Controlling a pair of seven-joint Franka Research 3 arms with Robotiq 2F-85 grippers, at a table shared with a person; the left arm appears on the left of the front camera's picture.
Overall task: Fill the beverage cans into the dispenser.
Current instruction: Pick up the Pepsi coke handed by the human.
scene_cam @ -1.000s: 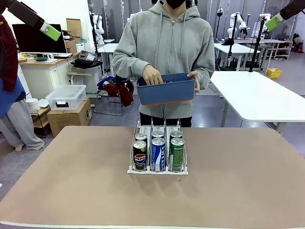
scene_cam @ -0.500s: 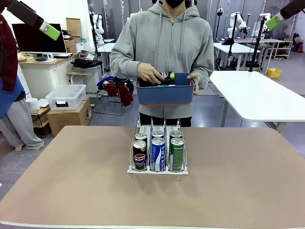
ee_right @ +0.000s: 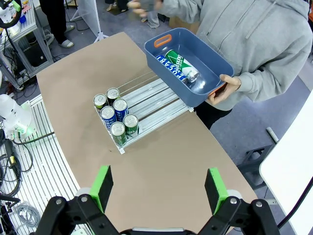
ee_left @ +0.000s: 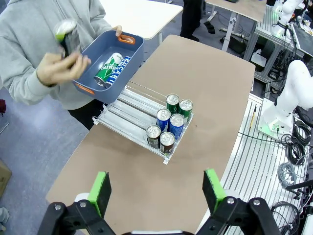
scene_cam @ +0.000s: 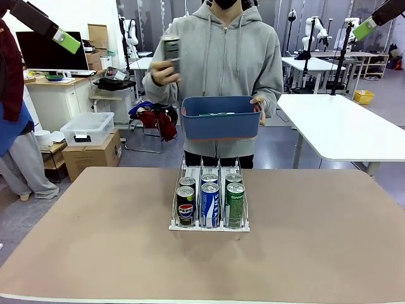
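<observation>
A: Jaws first. What is noted?

B: Left jaws are seen spread wide in the left wrist view, with nothing between them. Right jaws are likewise wide and empty in the right wrist view. Both are held high above the table, probably so the person's work is left unobstructed.

A: And the dispenser?

B: The dispenser is set mid-table, well below both arms. Six cans are counted in it, two per lane, packed at the end nearer the robot: dark, blue-white and green, lane by lane. The rear stretch of each lane is bare. It is judged that loading is done from the person's end and the cans are let slide forward.

A: Beyond it?

B: A blue bin is held against the body by one hand, just behind and above the dispenser's rear, so the supply is close to the lanes. A raised can, blurred and roughly upright, is gripped in the other hand beside the shoulder. It is probably next to be fed in; which lane cannot be told.

A: What is gained from the wrist views?

B: The bin's contents. From the front they are mostly hidden behind the bin's wall. In the left wrist view a green can and a blue-white can are seen lying on their sides inside. The bare rear lanes are plain from above, foreshortened from the front. In the front view the front-row labels are faced squarely.
</observation>
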